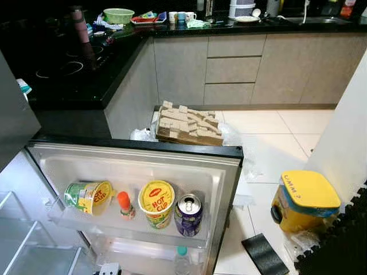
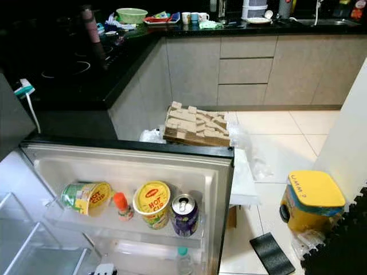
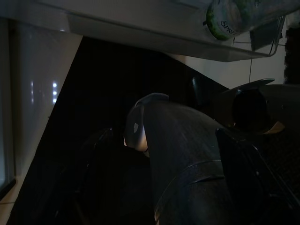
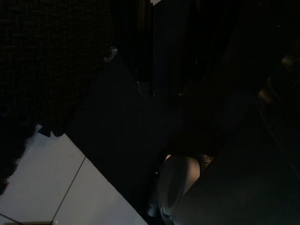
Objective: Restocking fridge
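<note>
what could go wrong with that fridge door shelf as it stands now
The noodle cup at the shelf's left end lies tipped on its side, so it might roll or slip off if the fridge door swings. The small orange-capped bottle stands squeezed between it and the upright Hot Cup, next to the purple can; adding another item could topple it.

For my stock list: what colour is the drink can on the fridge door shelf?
Purple can, silver top; left eye view shows it best.
</note>
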{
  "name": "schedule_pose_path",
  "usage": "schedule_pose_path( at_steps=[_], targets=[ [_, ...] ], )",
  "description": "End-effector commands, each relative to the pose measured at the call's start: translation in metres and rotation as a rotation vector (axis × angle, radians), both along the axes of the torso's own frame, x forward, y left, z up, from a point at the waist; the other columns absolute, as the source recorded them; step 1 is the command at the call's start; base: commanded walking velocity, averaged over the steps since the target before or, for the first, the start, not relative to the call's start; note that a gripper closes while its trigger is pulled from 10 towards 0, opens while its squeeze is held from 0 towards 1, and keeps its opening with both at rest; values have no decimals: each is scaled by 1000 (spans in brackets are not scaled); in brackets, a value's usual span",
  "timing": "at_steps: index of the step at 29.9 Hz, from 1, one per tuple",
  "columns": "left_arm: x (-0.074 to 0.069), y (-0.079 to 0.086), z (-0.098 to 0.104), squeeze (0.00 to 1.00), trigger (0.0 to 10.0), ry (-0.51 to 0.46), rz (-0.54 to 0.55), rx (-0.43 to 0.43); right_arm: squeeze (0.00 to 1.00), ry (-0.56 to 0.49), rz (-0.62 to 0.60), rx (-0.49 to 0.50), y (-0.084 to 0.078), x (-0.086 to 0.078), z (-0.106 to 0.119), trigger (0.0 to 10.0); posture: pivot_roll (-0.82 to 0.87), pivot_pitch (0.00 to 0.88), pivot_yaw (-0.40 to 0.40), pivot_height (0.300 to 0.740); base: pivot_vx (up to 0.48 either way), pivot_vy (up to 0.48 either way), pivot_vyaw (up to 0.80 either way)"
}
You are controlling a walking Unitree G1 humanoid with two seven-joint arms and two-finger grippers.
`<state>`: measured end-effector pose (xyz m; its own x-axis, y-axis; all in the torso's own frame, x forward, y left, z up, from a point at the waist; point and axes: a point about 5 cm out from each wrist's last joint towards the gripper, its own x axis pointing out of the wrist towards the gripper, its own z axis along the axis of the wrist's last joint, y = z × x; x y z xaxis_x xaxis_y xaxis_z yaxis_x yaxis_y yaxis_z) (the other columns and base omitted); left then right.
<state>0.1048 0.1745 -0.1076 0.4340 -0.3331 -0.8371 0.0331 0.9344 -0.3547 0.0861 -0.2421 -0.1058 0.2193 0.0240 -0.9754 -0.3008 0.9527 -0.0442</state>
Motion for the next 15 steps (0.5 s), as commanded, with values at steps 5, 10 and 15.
schedule_pose_path(
  at_steps=[5, 10, 15],
  targets=[
    [-20, -1, -6, 0, 10000, 89, -19, -2, 0, -1, 0, 9, 3, 1, -1, 10000, -58, 0, -21, 740, 0, 0, 0],
    [-20, 1, -5, 0, 10000, 81, -38, 4, 0, -6, 1, 19, 3, 2, 0, 10000, -58, 0, -22, 740, 0, 0, 0],
    [-18, 4, -5, 0, 10000, 75, -24, 14, 0, -24, -13, 53, 3, 6, 1, 10000, -59, 0, -23, 740, 0, 0, 170]
  ],
)
